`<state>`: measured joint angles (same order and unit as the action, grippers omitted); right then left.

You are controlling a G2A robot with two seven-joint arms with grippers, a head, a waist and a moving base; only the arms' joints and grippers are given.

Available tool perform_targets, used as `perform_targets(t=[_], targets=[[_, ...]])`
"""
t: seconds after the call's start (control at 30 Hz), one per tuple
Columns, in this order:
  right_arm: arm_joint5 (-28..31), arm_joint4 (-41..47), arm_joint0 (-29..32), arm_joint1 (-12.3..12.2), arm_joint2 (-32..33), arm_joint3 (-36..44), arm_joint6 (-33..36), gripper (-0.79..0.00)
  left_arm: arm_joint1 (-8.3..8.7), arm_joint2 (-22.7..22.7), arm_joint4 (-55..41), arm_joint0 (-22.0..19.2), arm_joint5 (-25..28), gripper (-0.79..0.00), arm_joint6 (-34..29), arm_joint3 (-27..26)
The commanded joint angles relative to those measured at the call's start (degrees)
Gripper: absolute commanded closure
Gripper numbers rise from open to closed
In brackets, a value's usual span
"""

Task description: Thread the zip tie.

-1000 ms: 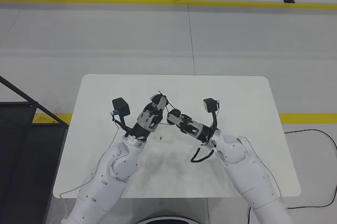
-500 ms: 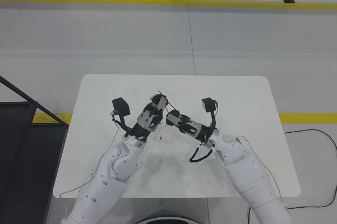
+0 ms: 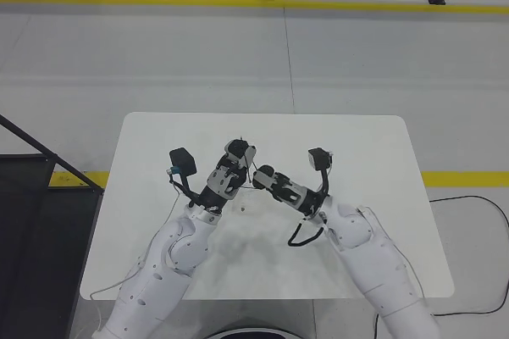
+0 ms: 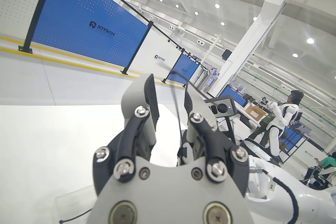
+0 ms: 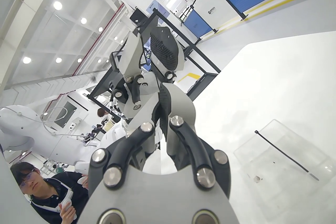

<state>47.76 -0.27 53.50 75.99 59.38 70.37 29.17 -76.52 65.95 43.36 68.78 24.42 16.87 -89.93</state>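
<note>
A thin black zip tie (image 4: 174, 101) stands upright between the fingers of my left gripper (image 4: 168, 83), close to one pad; whether it touches is unclear. The left gripper (image 3: 240, 150) is open and held above the middle of the white table (image 3: 364, 152). Just below and beside it my right gripper (image 3: 259, 175) is shut on the zip tie's lower part. In the right wrist view the right gripper (image 5: 160, 97) has its pads pressed together, and the open left gripper (image 5: 147, 34) is right behind it.
A clear flat tray (image 5: 302, 141) lies on the table under the arms with a spare black zip tie (image 5: 284, 154) on it. The spare tie (image 4: 74, 217) also shows past the left gripper. A black barrier frame (image 3: 17, 136) stands left of the table.
My left gripper has opened its fingers around the zip tie. The right gripper moved slightly left, then back, and has shut on the tie.
</note>
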Motion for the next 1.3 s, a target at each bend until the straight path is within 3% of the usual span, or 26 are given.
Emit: perform_targets(t=[0.0, 0.5, 0.9, 0.93, 0.97, 1.27], targets=[[0.2, 0.4, 0.0, 0.0, 0.2, 0.0, 0.0, 0.0, 0.0, 0.0, 0.0, 0.0, 0.0, -0.317, 0.0, 0.0], [1.0, 4.4, 0.7, -0.9, 2.5, 0.7, 2.5, 0.0, 0.0, 0.0, 0.0, 0.0, 0.0, -0.323, 0.0, 0.0], [0.1, 15.4, 2.2, -4.1, 7.5, 2.9, 21.2, 0.0, 0.0, 0.0, 0.0, 0.0, 0.0, -0.342, 0.0, 0.0], [-0.1, 16.1, 2.3, -4.2, 7.7, 3.1, 21.8, 0.0, 0.0, 0.0, 0.0, 0.0, 0.0, -0.474, 0.0, 0.0], [-0.2, 16.6, 2.4, -4.3, 8.0, 3.2, 22.1, 0.0, 0.0, 0.0, 0.0, 0.0, 0.0, -0.785, 0.0, 0.0], [-1.2, 16.5, 2.2, -4.6, 7.6, 3.6, 21.5, 0.0, 0.03, -0.3, 1.6, 0.3, -0.9, -0.785, -1.9, -0.6]])
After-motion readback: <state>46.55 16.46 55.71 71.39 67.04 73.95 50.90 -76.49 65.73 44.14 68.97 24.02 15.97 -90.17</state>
